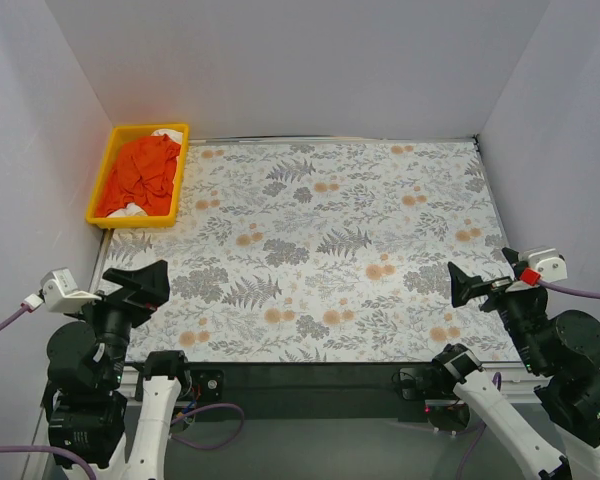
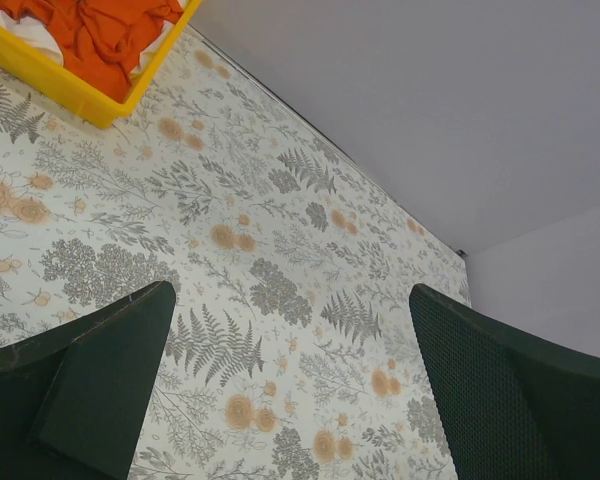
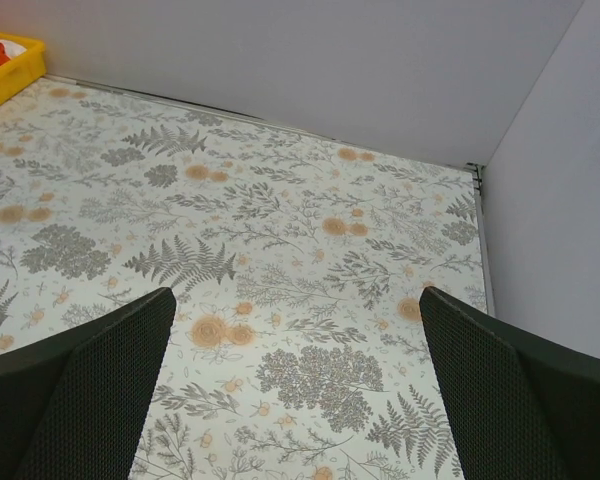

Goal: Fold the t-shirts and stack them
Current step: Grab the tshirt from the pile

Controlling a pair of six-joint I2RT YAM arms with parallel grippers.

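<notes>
A bright orange-red t-shirt (image 1: 143, 173) lies crumpled in a yellow tray (image 1: 104, 178) at the table's far left corner. A white t-shirt (image 1: 166, 133) lies under it, only its edges showing. Both also show in the left wrist view: the orange-red shirt (image 2: 100, 35) and the white one (image 2: 35, 35) in the tray (image 2: 75, 92). My left gripper (image 1: 140, 285) is open and empty above the near left of the table. My right gripper (image 1: 470, 285) is open and empty above the near right. Both are far from the shirts.
The table is covered by a floral cloth (image 1: 320, 250) of grey ferns and orange flowers. White walls enclose it at the back and both sides. A corner of the yellow tray (image 3: 5, 75) shows at the far left of the right wrist view.
</notes>
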